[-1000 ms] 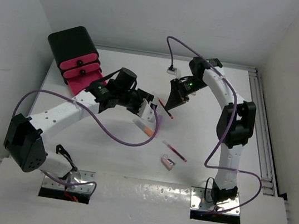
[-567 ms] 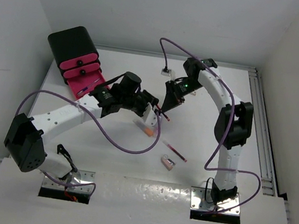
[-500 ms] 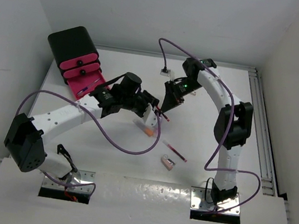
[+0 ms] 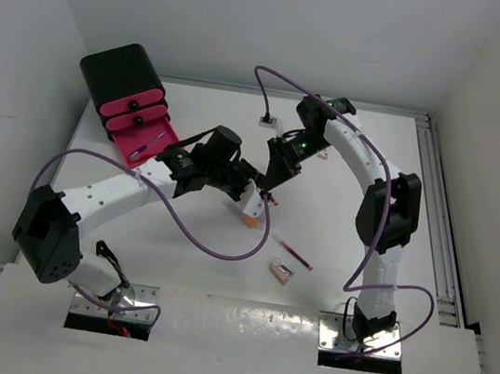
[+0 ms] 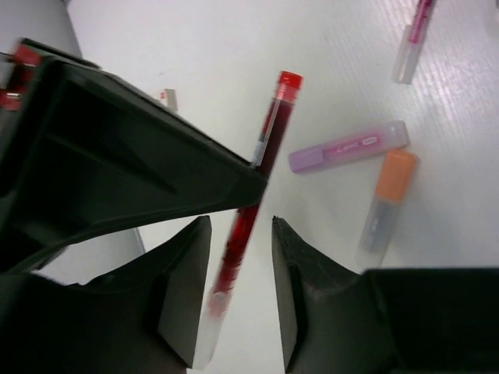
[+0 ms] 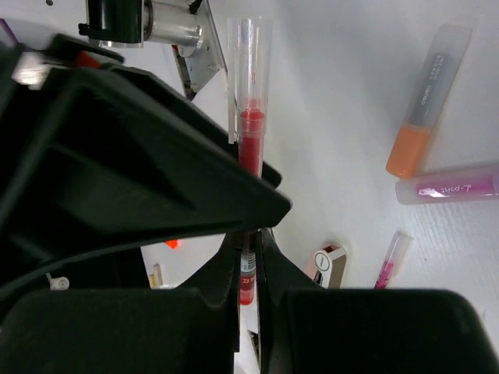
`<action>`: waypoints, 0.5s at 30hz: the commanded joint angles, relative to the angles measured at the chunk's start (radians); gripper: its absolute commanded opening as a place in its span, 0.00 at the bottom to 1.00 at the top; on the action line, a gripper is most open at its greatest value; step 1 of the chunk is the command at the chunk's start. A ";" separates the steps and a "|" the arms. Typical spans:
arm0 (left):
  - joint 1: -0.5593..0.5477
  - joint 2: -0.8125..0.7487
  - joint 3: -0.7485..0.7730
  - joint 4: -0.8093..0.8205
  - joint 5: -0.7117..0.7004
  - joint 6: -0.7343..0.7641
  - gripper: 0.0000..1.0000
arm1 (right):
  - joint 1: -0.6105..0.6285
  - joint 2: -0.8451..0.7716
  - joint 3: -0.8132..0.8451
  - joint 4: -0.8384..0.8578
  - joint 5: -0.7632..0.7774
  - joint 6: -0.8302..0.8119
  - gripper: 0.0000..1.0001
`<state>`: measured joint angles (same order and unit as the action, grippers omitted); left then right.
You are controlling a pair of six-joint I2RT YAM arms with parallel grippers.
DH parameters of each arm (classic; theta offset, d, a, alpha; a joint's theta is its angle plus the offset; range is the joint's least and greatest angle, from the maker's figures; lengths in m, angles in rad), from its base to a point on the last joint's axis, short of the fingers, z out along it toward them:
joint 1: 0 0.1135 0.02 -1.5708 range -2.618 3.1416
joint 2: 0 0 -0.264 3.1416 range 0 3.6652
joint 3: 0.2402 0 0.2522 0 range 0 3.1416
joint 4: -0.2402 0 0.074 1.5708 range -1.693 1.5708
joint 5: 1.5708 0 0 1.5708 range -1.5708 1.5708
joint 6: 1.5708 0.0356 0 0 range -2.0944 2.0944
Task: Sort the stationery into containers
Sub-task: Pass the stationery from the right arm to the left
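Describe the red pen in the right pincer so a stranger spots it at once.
Look right of the black cabinet, where both arms' tips meet. The right pincer is shut on a red pen with a clear barrel, between the left pincer's open fingers. It alone is held off the table; the lilac marker and orange marker lie flat.

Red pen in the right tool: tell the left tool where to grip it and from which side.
Grip the thin red pen on its free clear end, away from the right tool, which is shut nearer the red cap. The left tool straddles that end, open, so come from the side, square to the pen's axis, and close across the slim barrel.
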<state>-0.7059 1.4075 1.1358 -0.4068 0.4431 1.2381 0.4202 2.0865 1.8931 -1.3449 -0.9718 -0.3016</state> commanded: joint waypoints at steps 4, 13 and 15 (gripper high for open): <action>-0.010 0.022 0.028 -0.043 0.016 0.034 0.36 | 0.005 -0.057 0.037 -0.083 -0.038 -0.034 0.00; 0.029 0.005 0.033 0.025 0.000 -0.122 0.04 | -0.029 -0.060 0.031 -0.062 -0.009 0.004 0.52; 0.060 -0.002 0.047 0.007 -0.003 -0.173 0.01 | -0.058 -0.069 0.015 -0.037 -0.001 0.022 0.56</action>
<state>-0.6895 1.4326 1.1362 -0.4191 0.4309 1.1717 0.4080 2.0853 1.8965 -1.3483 -0.9684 -0.3016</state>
